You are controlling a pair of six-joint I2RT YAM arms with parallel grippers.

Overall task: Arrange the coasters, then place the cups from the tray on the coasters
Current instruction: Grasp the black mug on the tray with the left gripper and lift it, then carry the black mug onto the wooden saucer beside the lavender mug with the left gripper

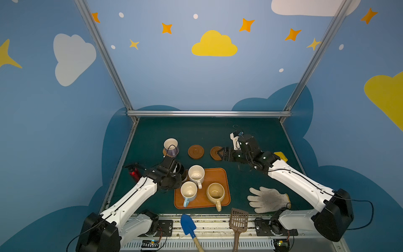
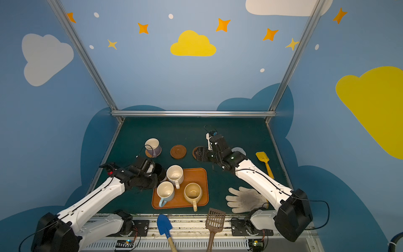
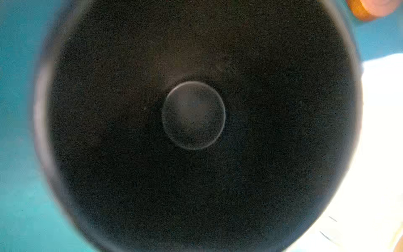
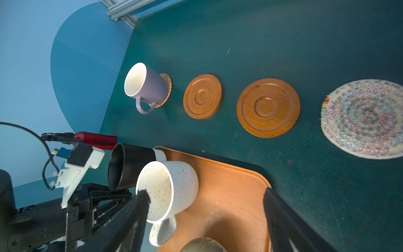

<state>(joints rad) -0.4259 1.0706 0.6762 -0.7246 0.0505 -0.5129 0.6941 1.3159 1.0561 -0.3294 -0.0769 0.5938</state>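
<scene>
One lavender handled mug [image 4: 145, 86] on tan woven rattan coaster [image 4: 166, 90]; four left. Left pincer [image 1: 174, 169] at black mug [image 4: 128, 165], grip unclear; right pincer [image 4: 206, 209] wide, empty.

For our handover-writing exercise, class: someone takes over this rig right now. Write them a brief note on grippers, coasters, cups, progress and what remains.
Left gripper at the black mug by the tray, far-left corner; grip unclear. Right gripper open, empty, over the second wooden coaster.
Done: lavender mug on rattan coaster; first wooden coaster and rope coaster laid out in the row.
To do: speckled mug, light blue mug, tan mug on tray; a fifth coaster not in view.
</scene>
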